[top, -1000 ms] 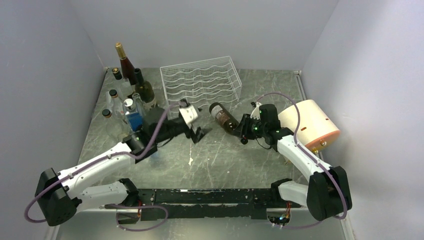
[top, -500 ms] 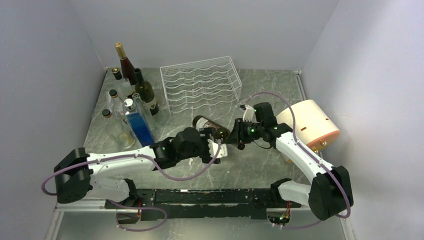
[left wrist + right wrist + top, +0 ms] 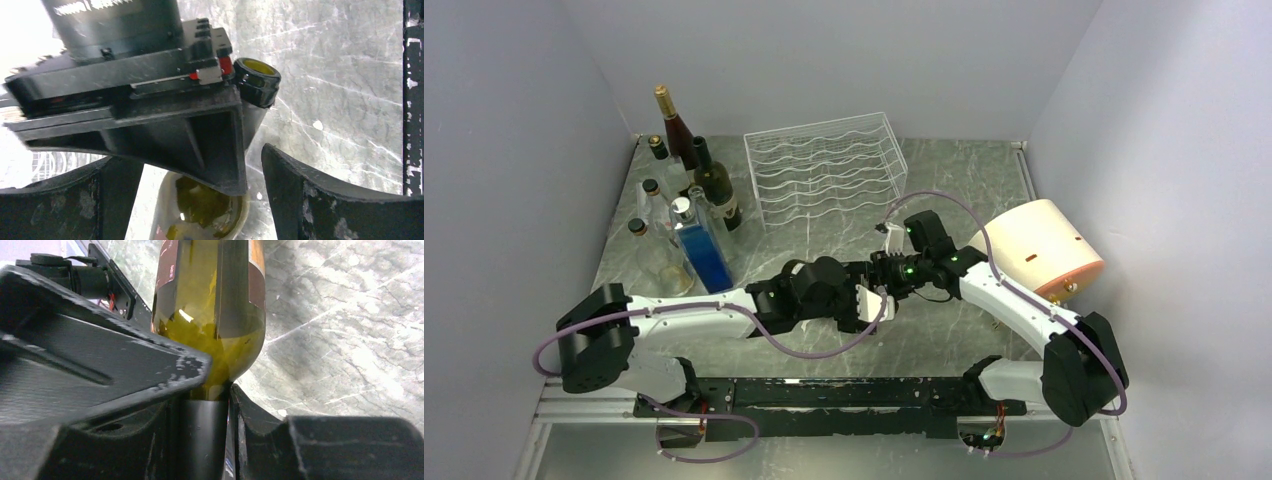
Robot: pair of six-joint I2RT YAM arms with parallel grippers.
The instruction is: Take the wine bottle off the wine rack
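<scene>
The white wire wine rack stands empty at the back centre. My right gripper is shut on the black-foiled neck of an olive-green wine bottle with a dark red label, held over the table in front of the rack. In the right wrist view, the gripper clamps the neck from both sides. My left gripper is open, and its fingers stand wide either side of the bottle's glass, apart from it. From above, both grippers mostly hide the bottle.
Several upright bottles cluster at the back left, with a blue one nearest. A cream-and-orange cylinder lies at the right, close to the right arm. Grey walls enclose three sides. A black rail runs along the near edge.
The right gripper has carried the bottle left and toward the near edge. The left arm has moved lower and toward the near edge, and its open gripper now meets the bottle.
</scene>
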